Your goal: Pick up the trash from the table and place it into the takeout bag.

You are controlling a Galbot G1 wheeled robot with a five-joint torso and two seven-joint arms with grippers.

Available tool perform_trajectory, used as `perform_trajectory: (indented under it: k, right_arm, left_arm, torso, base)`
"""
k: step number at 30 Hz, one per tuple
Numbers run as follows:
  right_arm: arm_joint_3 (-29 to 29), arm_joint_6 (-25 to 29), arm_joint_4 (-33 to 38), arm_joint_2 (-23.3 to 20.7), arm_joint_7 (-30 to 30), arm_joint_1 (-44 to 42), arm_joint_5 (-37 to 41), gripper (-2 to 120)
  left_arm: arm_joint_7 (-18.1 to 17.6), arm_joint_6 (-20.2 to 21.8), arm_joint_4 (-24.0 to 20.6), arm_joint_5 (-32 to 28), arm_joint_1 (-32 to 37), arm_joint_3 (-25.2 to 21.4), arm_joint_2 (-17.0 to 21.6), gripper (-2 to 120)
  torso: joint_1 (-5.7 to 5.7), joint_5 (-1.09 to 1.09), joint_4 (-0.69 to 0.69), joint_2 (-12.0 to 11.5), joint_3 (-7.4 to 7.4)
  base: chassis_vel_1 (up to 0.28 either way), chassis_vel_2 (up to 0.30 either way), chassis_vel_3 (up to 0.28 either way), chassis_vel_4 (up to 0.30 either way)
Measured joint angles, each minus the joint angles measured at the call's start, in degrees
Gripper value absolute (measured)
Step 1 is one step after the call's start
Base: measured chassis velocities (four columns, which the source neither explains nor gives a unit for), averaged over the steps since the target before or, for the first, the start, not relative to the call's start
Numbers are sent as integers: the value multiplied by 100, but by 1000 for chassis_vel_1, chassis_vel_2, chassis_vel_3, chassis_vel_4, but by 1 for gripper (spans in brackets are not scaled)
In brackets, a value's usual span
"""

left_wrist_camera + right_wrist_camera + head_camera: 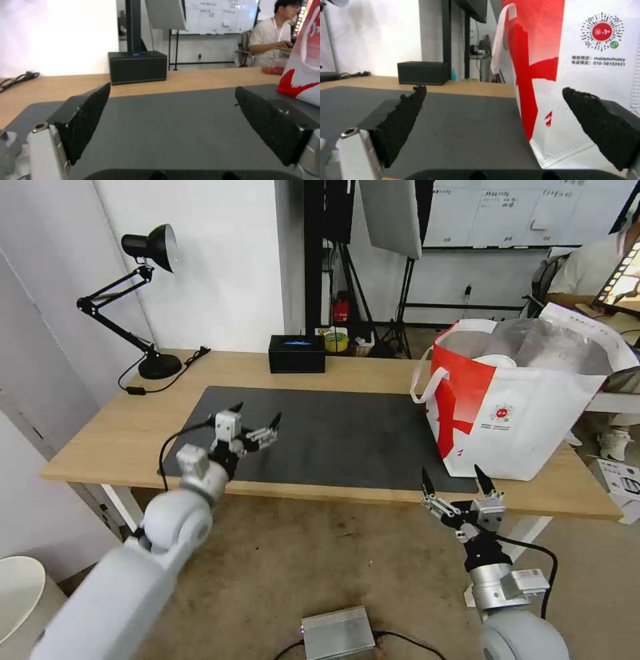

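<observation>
The takeout bag [527, 413] stands upright at the right end of the table [100, 440], its foil-lined mouth open; a white round thing [499, 360] of the trash shows inside it. The dark grey mat [333, 440] is bare. My left gripper [257, 415] hovers open over the mat's near left part, nothing between its fingers [86, 120]. My right gripper [452, 477] is open at the table's front edge, just in front of the bag's red corner [533, 75]. In the left wrist view the bag [305, 62] is off to one side of that gripper [172, 88].
A black rectangular box [297, 353] sits at the table's back edge, with a black desk lamp [143, 300] and its cord at the back left. A silver box [338, 633] lies on the floor below. Stands and a seated person are behind the table.
</observation>
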Motion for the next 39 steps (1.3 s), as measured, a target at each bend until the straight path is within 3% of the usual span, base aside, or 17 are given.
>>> perform_trajectory:
  k: [10,15,39]
  right_arm:
    - [0,0,0,0,0,0,0,100]
    - [0,0,0,0,0,0,0,100]
    - [0,0,0,0,0,0,0,100]
  left_arm:
    - [309,-84,-562,383,1054,-927,-435,100]
    - [433,-219,-696,464,1456,-1145,-544,100]
    - [461,-309,-921,548,1810,-1264,-702,100]
  torso:
    - [0,1,-1,0,0]
    - [0,1,0,0,0]
    - [1,1,0,-1,1]
  base:
    - [0,0,0,0]
    - [0,0,0,0]
    - [0,0,0,0]
